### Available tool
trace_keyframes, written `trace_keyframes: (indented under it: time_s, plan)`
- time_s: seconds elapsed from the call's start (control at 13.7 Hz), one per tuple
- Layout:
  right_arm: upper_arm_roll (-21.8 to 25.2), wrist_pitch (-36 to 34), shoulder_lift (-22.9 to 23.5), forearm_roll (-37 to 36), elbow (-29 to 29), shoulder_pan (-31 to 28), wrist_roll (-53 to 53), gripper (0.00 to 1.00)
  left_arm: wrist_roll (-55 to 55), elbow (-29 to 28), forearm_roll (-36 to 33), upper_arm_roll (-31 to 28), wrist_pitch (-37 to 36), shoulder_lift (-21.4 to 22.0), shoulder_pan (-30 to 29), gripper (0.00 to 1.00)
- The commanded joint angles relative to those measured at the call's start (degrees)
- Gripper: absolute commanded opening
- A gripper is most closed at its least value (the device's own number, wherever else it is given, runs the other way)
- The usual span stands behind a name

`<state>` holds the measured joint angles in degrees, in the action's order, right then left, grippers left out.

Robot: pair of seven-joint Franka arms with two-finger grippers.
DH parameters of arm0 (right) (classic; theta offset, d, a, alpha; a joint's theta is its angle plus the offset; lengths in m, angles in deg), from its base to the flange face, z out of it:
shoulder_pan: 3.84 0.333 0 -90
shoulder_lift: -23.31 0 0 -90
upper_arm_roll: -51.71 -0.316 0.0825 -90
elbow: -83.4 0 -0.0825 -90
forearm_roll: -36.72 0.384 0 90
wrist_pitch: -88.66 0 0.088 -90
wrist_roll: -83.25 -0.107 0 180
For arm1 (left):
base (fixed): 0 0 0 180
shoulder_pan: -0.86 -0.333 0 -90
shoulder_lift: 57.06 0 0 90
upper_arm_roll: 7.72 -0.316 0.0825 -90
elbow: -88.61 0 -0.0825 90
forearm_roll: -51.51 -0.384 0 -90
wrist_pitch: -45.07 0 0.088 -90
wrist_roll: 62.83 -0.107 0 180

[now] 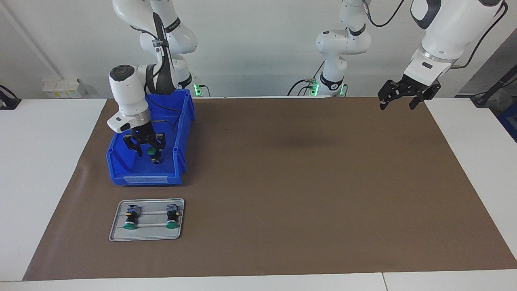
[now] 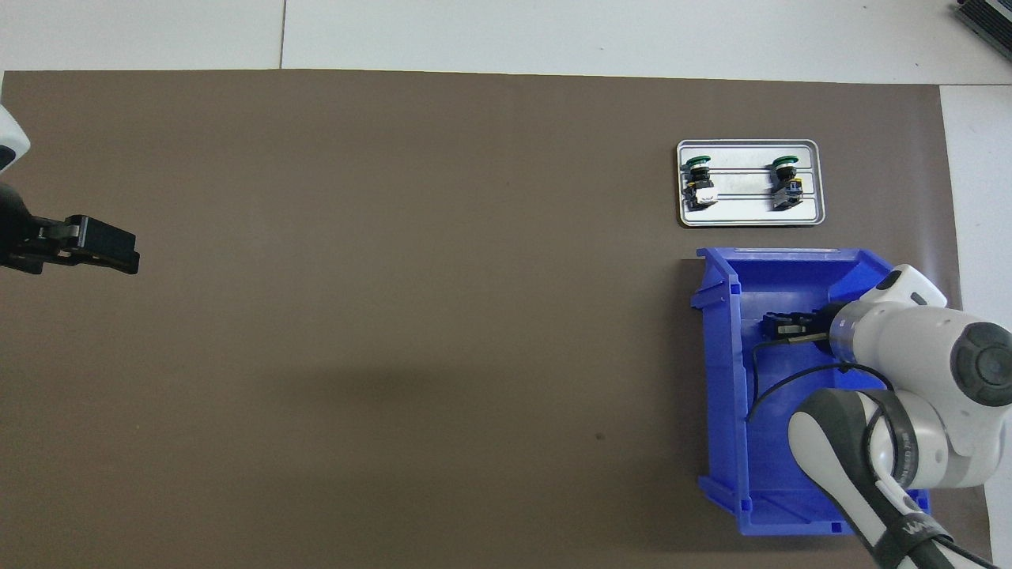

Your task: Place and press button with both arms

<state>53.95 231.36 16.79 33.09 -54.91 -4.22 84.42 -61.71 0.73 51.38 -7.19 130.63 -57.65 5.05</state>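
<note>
- The brown mat [image 1: 282, 182] covers most of the table and everything of the task sits at the right arm's end of it.
- The right arm [image 1: 129, 89] reaches down into the blue bin [image 1: 177, 161], while the left arm [image 1: 448, 32] waits, raised over the mat's edge at its own end.
- The blue bin stands nearer to the robots than the metal tray [image 1: 147, 236], which lies just beside the bin's labelled front.
- The tray already carries two placed buttons [image 1: 131, 218], lying side by side on its rails with their green caps pointing away from the robots; a free stretch of rail is hard to judge from here.
- The right gripper [image 1: 146, 148] hangs low inside the bin with its fingers around the button [image 1: 152, 152], whose green cap shows between them; the fingers are opening about it.
- The left gripper [image 1: 400, 99] hangs with its fingers apart and nothing in them.
- Step in hand, as I judge it: letting go of the third button in the bin.
- Next move calls for opening the fingers the rest of the way, leaving the button in the bin, then moving away empty.
- Pressing with both arms seems to remain for after that.
</note>
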Motion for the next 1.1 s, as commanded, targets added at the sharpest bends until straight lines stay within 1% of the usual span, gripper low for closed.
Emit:
trace_keyframes:
  time_s: [0.0,0.07,0.22,0.37,0.51,0.59,0.73,0.8,0.88,1.02]
  plan:
    - [-0.6,-16.2,-2.2,1.4,11.0,-0.6,-2.2,1.0,0.1,-1.8,-0.6,-0.2,0.1,1.6,0.1,1.0]
    - [-0.6,-21.6,-2.2,1.4,14.9,-0.6,-2.9,1.0,0.1,-1.8,-0.6,-0.2,0.1,1.6,0.1,1.0]
    - [-0.6,-29.8,-2.2,1.4,21.9,-0.6,-5.5,1.0,0.1,-1.8,-0.6,-0.2,0.1,1.6,0.1,1.0]
    - [-0.7,-36.3,-1.8,1.4,27.6,-0.6,-6.9,1.0,0.1,-1.8,-0.6,-0.2,0.1,1.6,0.1,1.0]
    - [-0.7,-41.4,-1.0,1.3,33.6,-0.8,-8.0,1.0,0.1,-1.8,-0.6,-0.2,0.1,1.6,0.1,1.0]
    - [-0.7,-44.3,-0.3,1.3,36.8,-1.2,-8.0,1.0,0.1,-1.8,-0.6,-0.2,0.1,1.6,0.1,1.0]
    - [-0.7,-52.0,2.5,1.2,45.4,-1.7,-8.1,1.0,0.1,-1.7,-0.6,-0.2,0.1,1.6,0.1,1.0]
    - [-0.7,-54.7,3.7,1.3,47.7,-1.6,-8.3,1.0,0.1,-1.7,-0.6,-0.2,0.1,1.6,0.1,1.0]
    - [-0.7,-54.2,3.8,1.3,47.1,-1.4,-8.6,1.0,0.1,-1.8,-0.6,-0.2,0.1,1.6,0.1,1.0]
    - [-0.7,-50.2,2.6,1.4,43.3,-1.2,-9.2,1.0,0.1,-1.8,-0.6,-0.1,0.1,1.6,0.1,1.0]
